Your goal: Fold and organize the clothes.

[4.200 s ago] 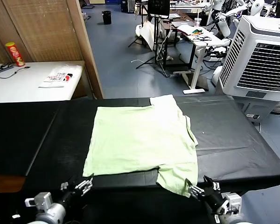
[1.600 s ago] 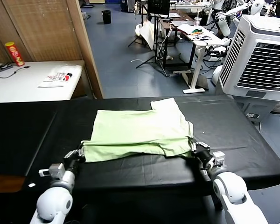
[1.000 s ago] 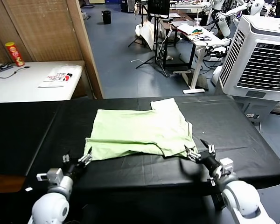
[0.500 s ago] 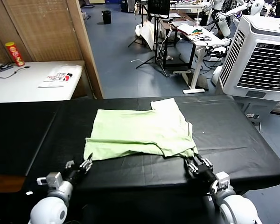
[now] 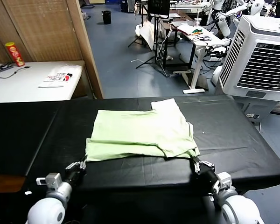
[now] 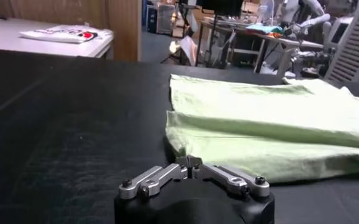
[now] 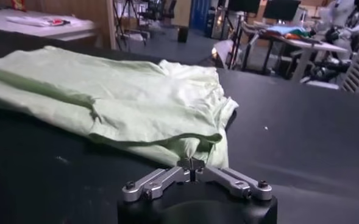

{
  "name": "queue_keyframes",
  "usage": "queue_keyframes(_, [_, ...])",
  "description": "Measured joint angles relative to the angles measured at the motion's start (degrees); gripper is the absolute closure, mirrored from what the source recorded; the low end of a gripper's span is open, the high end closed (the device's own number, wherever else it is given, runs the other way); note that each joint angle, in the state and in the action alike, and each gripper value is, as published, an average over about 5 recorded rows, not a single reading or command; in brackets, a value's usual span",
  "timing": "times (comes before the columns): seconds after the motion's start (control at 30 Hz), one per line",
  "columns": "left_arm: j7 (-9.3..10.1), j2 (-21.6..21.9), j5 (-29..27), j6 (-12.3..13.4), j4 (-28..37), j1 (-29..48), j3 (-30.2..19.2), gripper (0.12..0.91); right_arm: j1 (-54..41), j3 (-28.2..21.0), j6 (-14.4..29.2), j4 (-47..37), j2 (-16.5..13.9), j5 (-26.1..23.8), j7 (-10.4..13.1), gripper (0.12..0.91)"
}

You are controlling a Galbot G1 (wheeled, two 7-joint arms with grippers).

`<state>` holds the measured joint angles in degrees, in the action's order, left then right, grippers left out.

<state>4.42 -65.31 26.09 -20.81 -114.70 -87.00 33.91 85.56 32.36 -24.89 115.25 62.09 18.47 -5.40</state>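
The pale lime-green shirt (image 5: pixel 140 133) lies partly folded across the middle of the black table (image 5: pixel 233 135), its doubled edge toward me. My left gripper (image 5: pixel 81 165) sits low at the near left corner, shut, its tips (image 6: pixel 190 163) meeting right at the shirt's (image 6: pixel 264 128) corner. At the near right corner my right gripper (image 5: pixel 196 163) is shut too. In the right wrist view a tuck of the shirt (image 7: pixel 118 103) runs down into that gripper's (image 7: pixel 191 163) closed tips.
At the back left a white table (image 5: pixel 18 88) carries a white printed item (image 5: pixel 58 77) and a red can (image 5: pixel 13 52). A wooden partition (image 5: pixel 51 28) stands behind. A large air cooler (image 5: pixel 261 60) is at the right rear.
Both grippers were open a second ago; they have shifted slightly along the near edge and closed at the shirt's two front corners. The shirt has barely moved.
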Motion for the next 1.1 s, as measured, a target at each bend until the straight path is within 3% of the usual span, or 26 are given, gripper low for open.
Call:
queue_keyframes(0.23, [0.31, 3.01, -5.14, -1.21, -3.47, -3.78, 0.38, 0.905, 3.25, 1.95, -2.77, 2.88, -2.78, 2.33, -0.19, 0.902])
queue_keyframes(0.5, [1.57, 3.85, -5.88, -1.79, -9.43, -12.32, 1.57, 0.905, 8.97, 3.94, -3.81, 7.7, -3.32, 2.22, 0.93, 0.887])
queue_keyframes(0.6, [1.8, 3.98, -5.54, -1.83, -11.05, -15.21, 2.34, 0.905, 10.87, 4.45, -4.23, 9.54, -2.86, 1.67, 1.1, 0.783])
queue_keyframes(0.77, [2.14, 3.88, -4.91, -2.9, -13.01, -18.11, 3.25, 0.882, 13.54, 5.47, -5.45, 12.61, -2.01, 0.69, 1.4, 0.503])
queue_keyframes(0.93, [3.85, 3.53, -2.66, -5.88, -15.16, -20.04, 4.32, 0.648, 16.53, 6.92, -7.27, 16.75, -1.68, 0.87, 2.72, 0.269])
queue_keyframes(1.1, [4.8, 2.99, -0.87, -8.46, -18.8, -21.99, 6.46, 0.382, 17.49, 9.6, -6.86, 20.72, -2.75, 4.54, 3.25, 0.229])
